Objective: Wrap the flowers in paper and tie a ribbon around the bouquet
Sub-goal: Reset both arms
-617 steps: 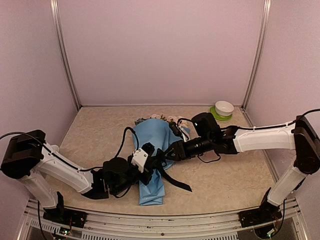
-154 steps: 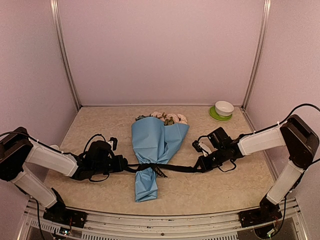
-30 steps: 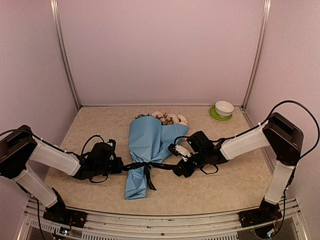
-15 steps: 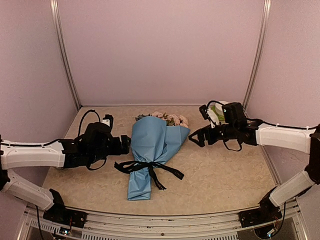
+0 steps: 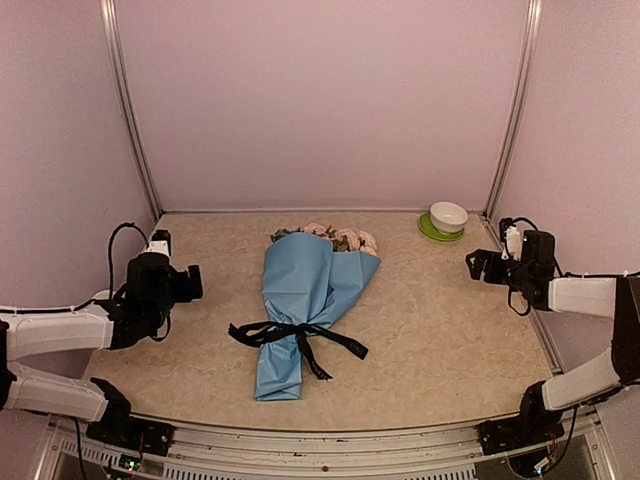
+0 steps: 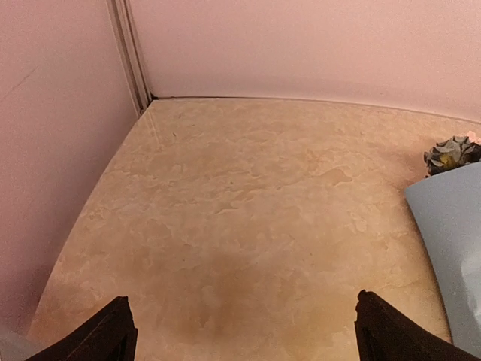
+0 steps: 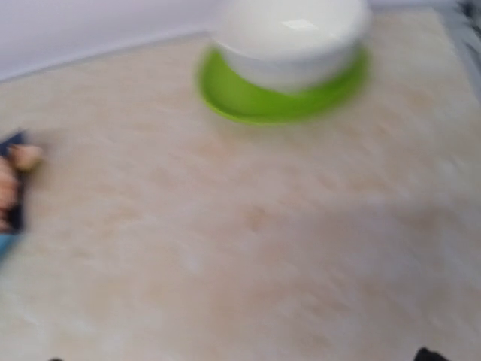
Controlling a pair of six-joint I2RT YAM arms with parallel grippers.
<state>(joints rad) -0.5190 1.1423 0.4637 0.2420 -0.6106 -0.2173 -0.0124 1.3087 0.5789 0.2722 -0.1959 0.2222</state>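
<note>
The bouquet [image 5: 300, 300] lies in the middle of the table, a light blue paper [image 5: 310, 280] cone with its narrow end toward me. Pink and blue-grey flowers [image 5: 335, 238] poke out of the far, wide end. The black ribbon [image 5: 295, 333] is knotted around the cone's lower part, its loose ends trailing left and right. My left gripper [image 5: 192, 283] hovers open well to the left of it, and my right gripper [image 5: 476, 266] is open far to the right. In the left wrist view the gripper [image 6: 244, 338] is spread wide over bare table, with the paper's edge [image 6: 455, 226] at the right.
A white bowl [image 5: 448, 214] on a green plate [image 5: 436, 231] stands at the back right corner, close in front of my right gripper [image 7: 240, 356]; the bowl [image 7: 289, 30] looks blurred there. Pink walls and metal posts enclose the table on three sides.
Both grippers have let go of the ribbon ends and opened. The arms have drawn back, left arm to the left wall, right arm to the right. The bouquet stays put, tied.
</note>
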